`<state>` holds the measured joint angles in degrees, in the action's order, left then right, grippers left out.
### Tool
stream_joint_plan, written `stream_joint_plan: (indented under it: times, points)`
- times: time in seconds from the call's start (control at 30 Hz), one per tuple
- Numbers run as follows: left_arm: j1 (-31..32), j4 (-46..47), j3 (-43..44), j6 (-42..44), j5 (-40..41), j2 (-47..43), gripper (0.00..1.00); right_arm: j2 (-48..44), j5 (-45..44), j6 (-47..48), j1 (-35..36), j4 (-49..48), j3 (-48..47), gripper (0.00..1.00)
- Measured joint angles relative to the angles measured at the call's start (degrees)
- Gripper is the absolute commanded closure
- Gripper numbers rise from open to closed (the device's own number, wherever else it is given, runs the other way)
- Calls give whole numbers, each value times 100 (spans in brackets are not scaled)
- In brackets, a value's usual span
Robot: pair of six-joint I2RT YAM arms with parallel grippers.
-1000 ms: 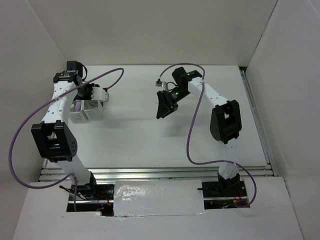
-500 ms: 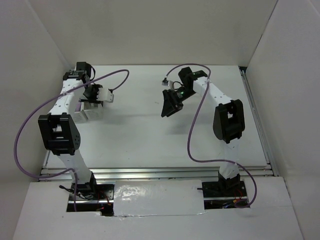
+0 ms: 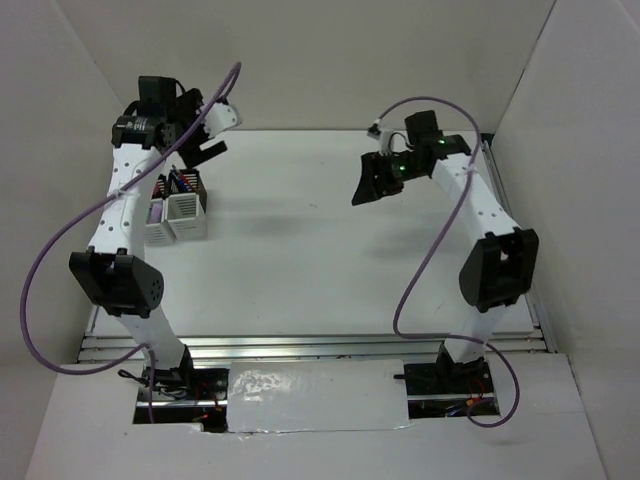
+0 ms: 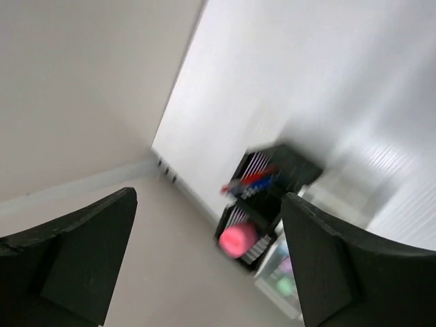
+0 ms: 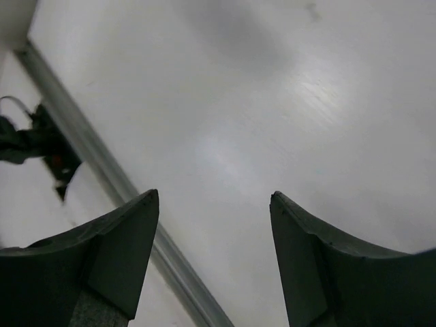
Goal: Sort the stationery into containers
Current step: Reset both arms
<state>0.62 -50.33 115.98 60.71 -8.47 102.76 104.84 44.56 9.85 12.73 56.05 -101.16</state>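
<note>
At the far left of the table (image 3: 300, 262), the white containers (image 3: 185, 212) are standing in a tight cluster and are already holding stationery. Red and blue pens (image 3: 178, 182) are poking from one bin, and lilac markers (image 3: 157, 213) are sitting in another. No loose item is showing on the surface, so the sorting is looking finished or nearly so. The left gripper (image 3: 205, 138) is hovering high above the bins, jaws spread wide and carrying nothing. The right gripper (image 3: 372, 183) is hanging just right of the table's middle, jaws parted, also empty.
</note>
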Motion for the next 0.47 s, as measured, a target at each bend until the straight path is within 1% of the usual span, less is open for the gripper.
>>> stream_joint_plan:
  times: [0.03,0.07,0.17,0.27,0.37,0.47]
  points:
    - [155,136,-13,-387,-72,-118,1,-310,-168,-87,-155,-243,249,26]
    - [337,361,-155,-804,-149,-295,1,-678,-378,-164,-323,-588,605,22]
    - [822,1078,-1082,-2260,-372,-973,1,-1858,-990,-313,-911,-1451,1700,16]
    - [940,1672,-2009,-3482,-378,-1322,1,-2745,-1497,-299,-1340,-2057,2492,12]
    - [935,2304,-3014,-4647,-293,-1360,1,-3403,-1847,-243,-1696,-2581,3204,11]
    - [1023,2636,-3799,-5372,-11,-1386,1,-3794,-2011,-225,-1967,-2964,3827,10]
